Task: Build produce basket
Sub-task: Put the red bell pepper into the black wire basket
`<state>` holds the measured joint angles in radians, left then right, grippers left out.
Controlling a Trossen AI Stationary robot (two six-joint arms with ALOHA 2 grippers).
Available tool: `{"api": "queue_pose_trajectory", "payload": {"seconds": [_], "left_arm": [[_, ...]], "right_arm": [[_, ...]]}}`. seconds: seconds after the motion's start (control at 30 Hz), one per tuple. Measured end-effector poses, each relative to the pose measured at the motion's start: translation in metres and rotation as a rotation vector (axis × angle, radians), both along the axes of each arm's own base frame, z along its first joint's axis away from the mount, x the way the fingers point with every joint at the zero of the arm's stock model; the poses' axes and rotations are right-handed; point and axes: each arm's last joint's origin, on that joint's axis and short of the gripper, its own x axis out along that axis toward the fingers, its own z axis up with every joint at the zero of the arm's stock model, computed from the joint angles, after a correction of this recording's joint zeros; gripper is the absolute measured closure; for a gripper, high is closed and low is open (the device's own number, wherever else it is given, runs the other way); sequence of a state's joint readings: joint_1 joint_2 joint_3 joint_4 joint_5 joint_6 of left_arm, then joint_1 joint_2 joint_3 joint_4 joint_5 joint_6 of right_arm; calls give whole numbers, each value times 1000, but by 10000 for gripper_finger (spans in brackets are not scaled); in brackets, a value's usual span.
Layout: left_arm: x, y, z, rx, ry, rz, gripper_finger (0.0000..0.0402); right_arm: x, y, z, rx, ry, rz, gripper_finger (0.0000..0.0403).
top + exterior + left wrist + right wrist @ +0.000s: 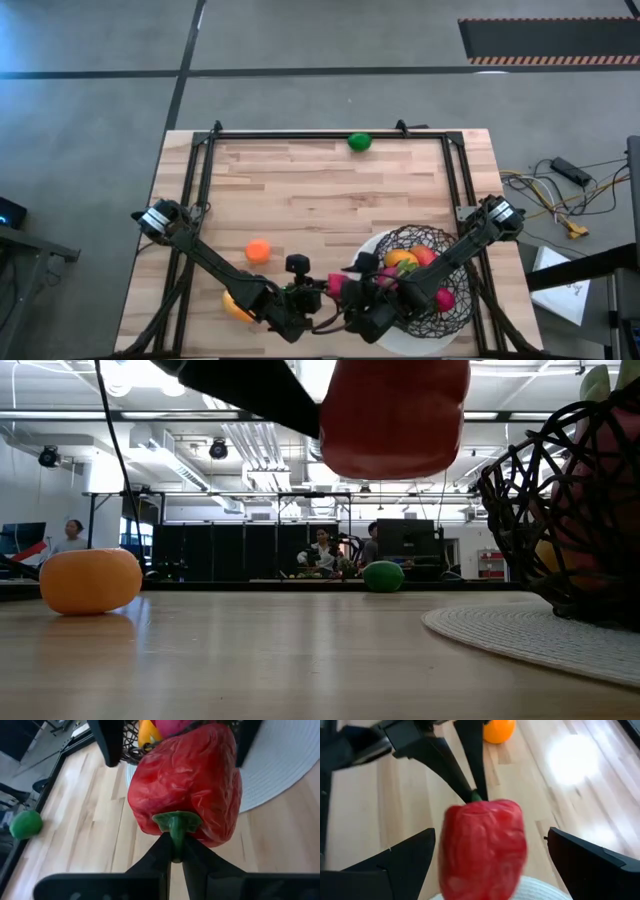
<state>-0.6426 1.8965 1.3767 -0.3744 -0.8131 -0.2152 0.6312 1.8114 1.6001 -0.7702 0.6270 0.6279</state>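
Overhead view: both arms meet at the near edge of the worktop [330, 190], just beside the basket [445, 262], which stands toward the near right corner on a white round base [372, 248]. The left hand [330, 292] and right hand [372, 300] converge there on a red pepper [337, 287], largely hidden from above.

Left wrist view: the left hand [172, 851] is clenched on the pepper's green stem [176, 824], the red body [192, 785] hanging in front of the mesh wall and white base.

Right wrist view: the right hand [490, 855] is spread wide, its fingers [412, 852] either side of the pepper [485, 847] and not touching it; the left hand's closed fingers pinch the stem from the far side.

Level view: the pepper [395, 415] hangs clear above the worktop, beside the basket [565, 510].

Remaining produce: an orange fruit [258, 250] left of centre, a green piece [359, 142] at the far edge, and a yellow-orange piece [237, 306] under the left arm near the near edge. The basket already holds orange, red and magenta-pink items [440, 298].
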Motion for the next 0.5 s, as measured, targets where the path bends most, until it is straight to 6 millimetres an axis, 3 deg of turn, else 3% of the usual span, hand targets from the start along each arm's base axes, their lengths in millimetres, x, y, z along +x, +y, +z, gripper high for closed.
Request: {"api": "queue_pose_trajectory", "payload": {"seconds": [0.37, 0.5], "left_arm": [[0, 1, -4, 126, 19, -56, 391], [0, 0, -7, 133, 2, -70, 391]], "right_arm": [[14, -10, -17, 67, 81, 1, 37], [18, -10, -22, 52, 86, 7, 74]]}}
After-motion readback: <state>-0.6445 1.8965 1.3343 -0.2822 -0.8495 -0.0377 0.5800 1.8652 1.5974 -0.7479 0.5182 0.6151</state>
